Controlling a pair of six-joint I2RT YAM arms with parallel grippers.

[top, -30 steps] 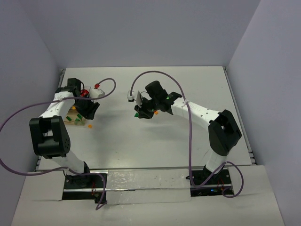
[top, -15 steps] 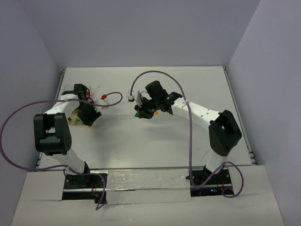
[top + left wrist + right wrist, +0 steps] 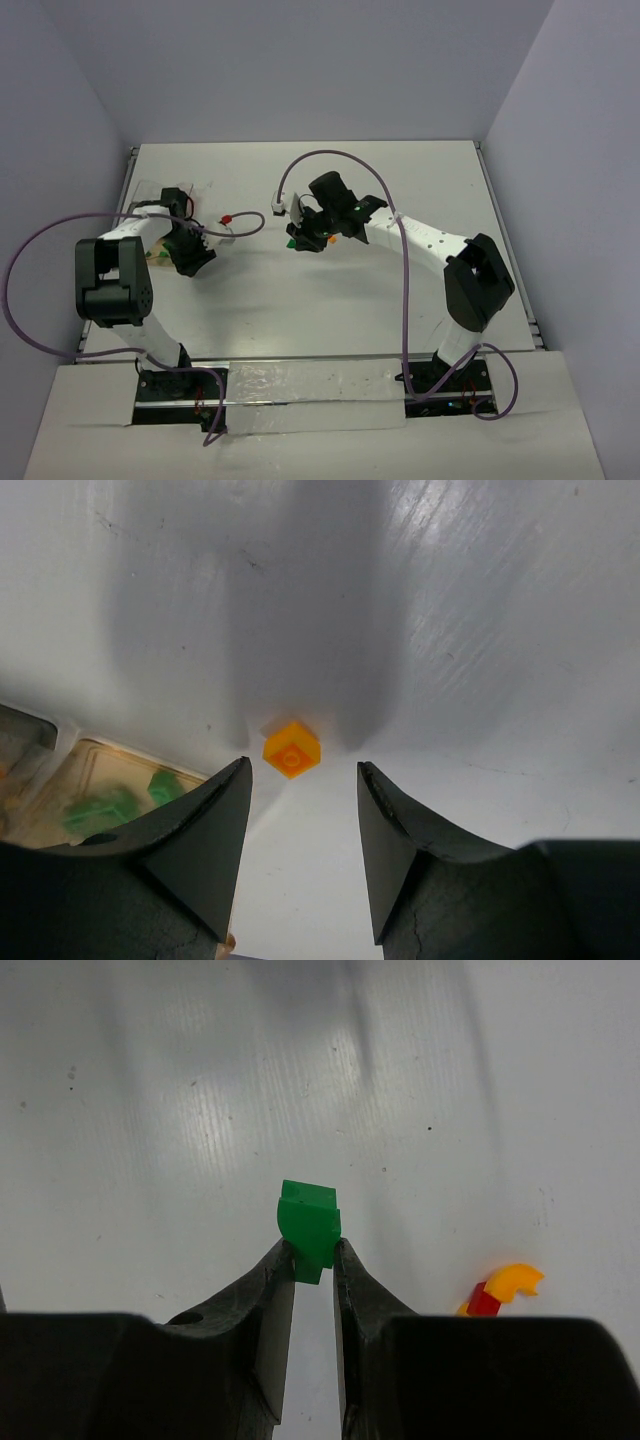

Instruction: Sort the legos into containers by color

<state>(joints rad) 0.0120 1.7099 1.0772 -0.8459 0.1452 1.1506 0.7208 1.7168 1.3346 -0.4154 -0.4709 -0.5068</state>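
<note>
table [image 3: 300, 300], white. top view shows the left arm folded at the left edge and the right arm reaching to mid-table. containers [image 3: 88, 768] are plain only in the left wrist view, lower left corner, with green legos [image 3: 105, 808] in one tray. left gripper [image 3: 303, 782] half open, holding nothing, jaws either side of an orange lego [image 3: 291, 750] on the table just beside that tray. right gripper [image 3: 313, 1265] pinches a green lego [image 3: 308, 1215]. right wrist view shows a red-and-yellow piece [image 3: 497, 1290] lying nearby.

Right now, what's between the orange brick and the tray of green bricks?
A finger of the left gripper; the left wrist view shows the orange brick just outside the tray.
</note>
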